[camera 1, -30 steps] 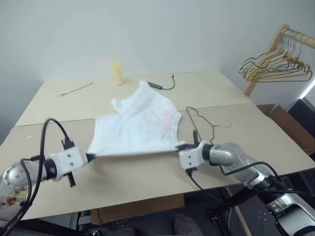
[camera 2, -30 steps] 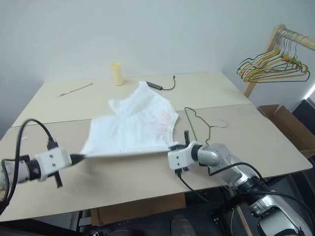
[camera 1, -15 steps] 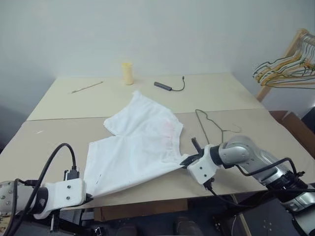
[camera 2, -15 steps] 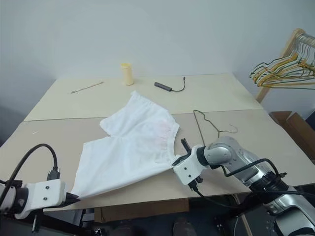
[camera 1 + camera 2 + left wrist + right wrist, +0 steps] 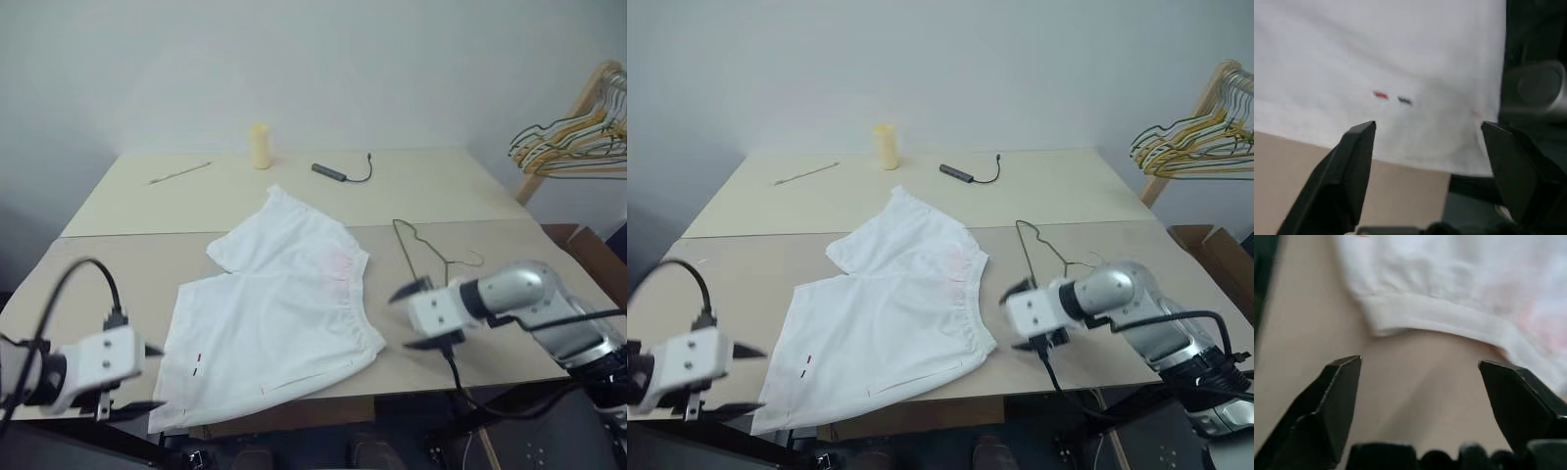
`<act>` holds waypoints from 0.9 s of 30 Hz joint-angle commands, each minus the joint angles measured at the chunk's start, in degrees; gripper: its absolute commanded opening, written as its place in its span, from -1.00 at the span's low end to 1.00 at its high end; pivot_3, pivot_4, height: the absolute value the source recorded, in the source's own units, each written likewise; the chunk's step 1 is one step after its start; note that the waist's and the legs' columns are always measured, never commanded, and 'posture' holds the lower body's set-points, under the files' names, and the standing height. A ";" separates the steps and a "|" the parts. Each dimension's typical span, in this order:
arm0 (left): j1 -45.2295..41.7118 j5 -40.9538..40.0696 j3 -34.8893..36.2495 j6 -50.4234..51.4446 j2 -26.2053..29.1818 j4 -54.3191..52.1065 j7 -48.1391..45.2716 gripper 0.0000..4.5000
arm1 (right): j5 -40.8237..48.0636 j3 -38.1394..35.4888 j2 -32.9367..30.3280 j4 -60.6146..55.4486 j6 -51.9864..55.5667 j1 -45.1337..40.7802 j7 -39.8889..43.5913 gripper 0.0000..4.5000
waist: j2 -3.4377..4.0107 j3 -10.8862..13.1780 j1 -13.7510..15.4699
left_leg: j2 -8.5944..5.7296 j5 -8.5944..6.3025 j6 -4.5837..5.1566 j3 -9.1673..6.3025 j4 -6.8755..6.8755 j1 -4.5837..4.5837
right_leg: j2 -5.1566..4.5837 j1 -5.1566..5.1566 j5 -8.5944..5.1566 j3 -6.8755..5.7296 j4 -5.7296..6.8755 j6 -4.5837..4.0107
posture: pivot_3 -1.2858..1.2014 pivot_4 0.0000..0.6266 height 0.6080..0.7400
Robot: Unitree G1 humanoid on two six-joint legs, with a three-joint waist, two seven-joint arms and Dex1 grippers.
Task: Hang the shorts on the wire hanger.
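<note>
At the front edge of the table (image 5: 294,387), the left gripper (image 5: 147,377) hovers with its fingers spread wide and nothing between them, just off the leg hem of the shorts (image 5: 279,313). The right gripper (image 5: 413,315) is likewise released and empty, poised beside the waistband end, between the shorts and the wire hanger (image 5: 423,250).

The shorts lie spread flat near the front edge, one leg reaching toward the table's middle, the other leg's corner slightly overhanging the front edge by the left gripper; two tiny marks show near that hem. The wire hanger lies flat on the table just beyond the waistband toward the right edge, not touching the cloth.

The step in hand looks like going for the hanger. The right gripper is nearest; it should pinch the thin wire squarely, since it lies flush on the table and may slip.

Toward the back edge stand a yellow cup (image 5: 260,147), a small cable (image 5: 343,173) and a thin stick (image 5: 179,173), all well apart. A bunch of hangers (image 5: 573,147) hangs off to the right, clear of the work.
</note>
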 commanded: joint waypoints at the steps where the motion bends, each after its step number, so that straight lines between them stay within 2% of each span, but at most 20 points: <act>1: -8.76 -7.99 -2.22 2.72 -3.08 -0.79 4.40 0.99 | 0.25 -4.73 3.94 2.66 16.41 -3.83 -6.90 1.00 | -0.01 -0.01 -0.14 | 0.00 0.00 0.00 0.01 0.02 -0.01 | 0.00 -0.01 0.05 0.01 0.01 0.01 | -0.01 -1.00 1.00; 5: -18.36 -13.90 -8.31 4.01 -8.10 -0.98 7.87 0.99 | 0.99 -11.10 16.22 11.64 39.95 -10.59 -21.78 1.00 | -0.04 -0.05 -0.88 | -0.03 -0.01 -0.02 0.02 0.02 -0.06 | 0.05 -0.03 0.55 0.07 0.00 -0.07 | -0.03 -1.00 1.00; 9: -23.19 -16.94 -12.29 4.74 -11.02 -0.34 9.64 0.99 | 2.40 -16.42 23.46 16.81 48.75 -13.11 -30.29 1.00 | 0.00 -0.13 -1.69 | -0.10 -0.01 -0.03 -0.08 0.00 -0.56 | 0.05 -0.42 0.65 0.10 0.00 0.01 | -0.05 -1.00 1.00; 11: -24.74 -19.14 -13.96 5.52 -12.47 -0.77 10.20 0.99 | 2.32 -18.40 26.61 19.53 50.36 -13.56 -35.14 1.00 | 0.02 -0.17 -2.09 | -0.15 0.00 -0.03 -0.10 0.04 -1.03 | 0.04 -0.90 0.79 0.13 0.01 0.06 | -0.06 -1.00 1.00; 16: -26.12 -19.95 -17.39 5.76 -13.57 -0.78 11.33 0.99 | 3.00 -19.09 30.34 23.47 49.80 -12.82 -40.08 1.00 | 0.05 -0.16 -4.36 | -0.20 -0.01 -0.04 -0.10 0.04 -1.18 | -0.04 -0.96 0.85 0.17 -0.09 0.16 | -0.07 -1.00 1.00; 20: -26.98 -19.71 -19.01 5.25 -13.23 -0.03 11.43 0.99 | 3.69 -18.78 31.67 26.81 49.36 -12.86 -41.64 1.00 | 0.05 -0.16 -6.23 | -0.22 -0.01 -0.04 -0.16 0.11 -1.11 | -0.01 -0.84 0.89 0.20 -0.09 0.23 | -0.07 -1.00 1.00; 27: -26.83 -19.05 -19.24 4.11 -12.49 1.56 10.47 0.99 | 5.17 -15.69 32.14 28.19 48.04 -11.40 -38.28 1.00 | 0.07 -0.18 -8.84 | -0.22 0.00 -0.04 -0.64 0.11 -0.99 | 0.07 -0.75 0.89 0.27 -0.05 0.24 | -0.06 -1.00 1.00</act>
